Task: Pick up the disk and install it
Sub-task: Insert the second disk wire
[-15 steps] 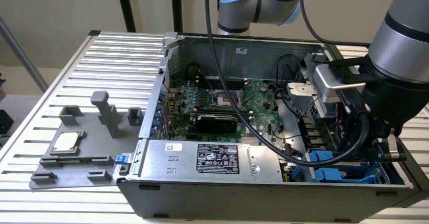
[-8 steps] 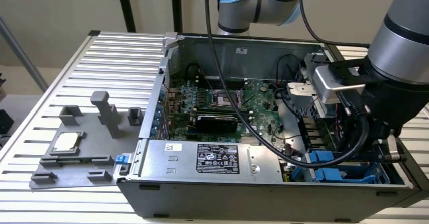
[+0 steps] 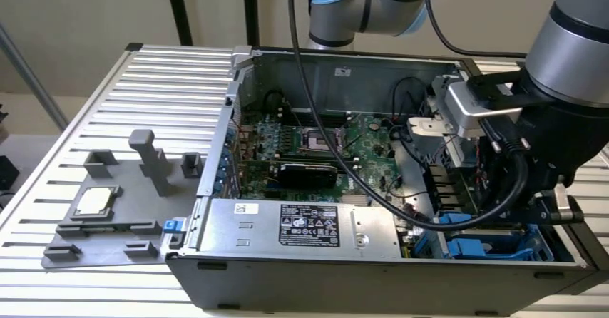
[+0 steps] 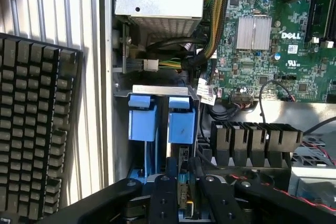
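In the exterior view we see an open computer case (image 3: 381,154) lying on a slatted metal table (image 3: 114,104), with the green motherboard (image 3: 324,143) exposed inside and a large silver box with a black label (image 3: 304,227) along the near wall. On the exterior view's left, a grey holder plate (image 3: 114,218) sits on the table with a small square silver chip (image 3: 95,201) resting in it. The robot arm (image 3: 571,83) reaches down into the corner of the case at the exterior view's right, above the blue drive bays (image 3: 490,245); its lower end is hidden behind the arm's own body and cables there. In the wrist view we look down into that corner: the gripper (image 4: 181,192) hangs over the bays, its two black fingers (image 4: 164,198) standing either side of a thin metal edge that we take for the disk (image 4: 183,174), which stands on its edge in the slot below the two blue plastic tabs (image 4: 181,119). The fingers sit close beside that edge, but we cannot tell whether they press on it or stand just clear of it, so we cannot tell if the jaws grip the disk or have let go. Beside the bays we see a row of black connectors (image 4: 252,137), the motherboard, and a black keyboard (image 4: 31,129) outside the case wall.
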Robot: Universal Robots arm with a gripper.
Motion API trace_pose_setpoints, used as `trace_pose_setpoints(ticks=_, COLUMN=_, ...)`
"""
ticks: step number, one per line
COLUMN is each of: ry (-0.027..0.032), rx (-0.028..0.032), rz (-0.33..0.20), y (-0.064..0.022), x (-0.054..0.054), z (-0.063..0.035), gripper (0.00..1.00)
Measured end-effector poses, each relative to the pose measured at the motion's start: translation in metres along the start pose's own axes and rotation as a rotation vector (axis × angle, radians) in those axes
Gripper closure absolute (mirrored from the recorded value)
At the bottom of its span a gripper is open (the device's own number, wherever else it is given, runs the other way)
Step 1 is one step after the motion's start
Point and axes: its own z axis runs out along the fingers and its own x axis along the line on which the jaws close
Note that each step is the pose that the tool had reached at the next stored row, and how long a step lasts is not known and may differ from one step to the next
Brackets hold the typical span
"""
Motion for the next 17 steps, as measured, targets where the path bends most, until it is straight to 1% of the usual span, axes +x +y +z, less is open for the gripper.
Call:
trace_pose_setpoints(ticks=6, ry=0.0001, rx=0.0, rz=0.0, y=0.0184, x=0.0, z=-0.0051, gripper=0.76)
trace_pose_setpoints(ticks=7, ry=0.0002, rx=0.0001, rz=0.0, y=0.0207, x=0.0, z=-0.0058, gripper=0.78)
trace_pose_setpoints(ticks=8, ry=0.0, rx=0.0005, rz=0.0, y=0.0223, x=0.0, z=-0.006, gripper=0.84)
trace_pose_setpoints(ticks=9, ry=-0.0001, rx=0.0009, rz=0.0, y=0.023, x=-0.001, z=-0.006, gripper=0.84)
trace_pose_setpoints(ticks=10, ry=-0.0001, rx=0.0009, rz=0.0, y=0.023, x=-0.001, z=-0.0061, gripper=0.89)
trace_pose_setpoints(ticks=17, ry=-0.0001, rx=0.0009, rz=0.0, y=0.023, x=-0.001, z=-0.0062, gripper=0.89)
